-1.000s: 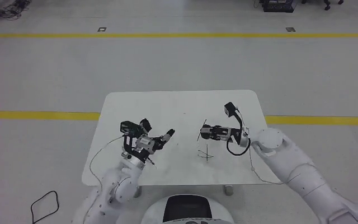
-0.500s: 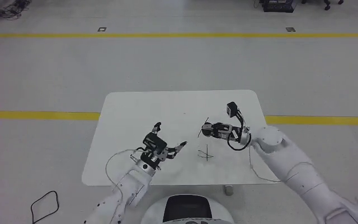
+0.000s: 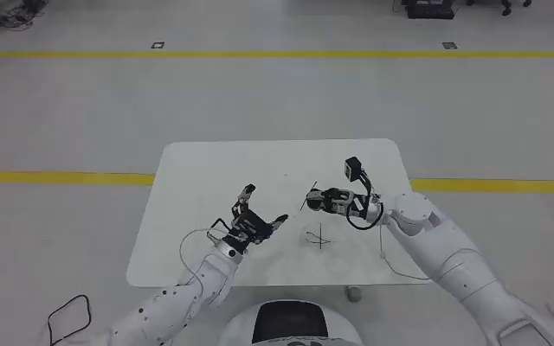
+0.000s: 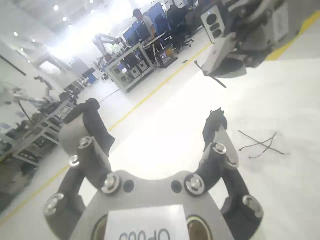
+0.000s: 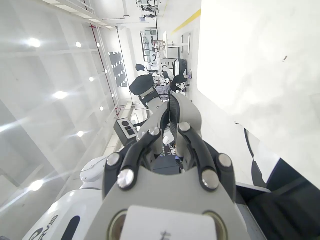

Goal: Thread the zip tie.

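Observation:
My right gripper (image 3: 315, 200) hovers above the white table (image 3: 216, 164), right of centre, shut on a thin black zip tie (image 3: 309, 195) that sticks out on both sides of its fingertips. From the left wrist view that gripper (image 4: 212, 72) shows farther off with the tie (image 4: 217, 81) pointing down and sideways. In its own view the right gripper (image 5: 172, 107) has its pads pressed together. My left gripper (image 3: 265, 203) is a short way to the left of it, open and holding nothing; its fingers (image 4: 216, 122) stand wide apart.
Two or three loose black zip ties (image 3: 318, 235) lie crossed on the table just in front of the right gripper, also seen as zip ties (image 4: 261, 143) from the left wrist. A small dark speck (image 3: 285, 176) sits near the table's middle.
The left arm has stretched forward and to the right, bringing its open gripper closer to the right gripper. The right gripper has shifted slightly left with the tie.

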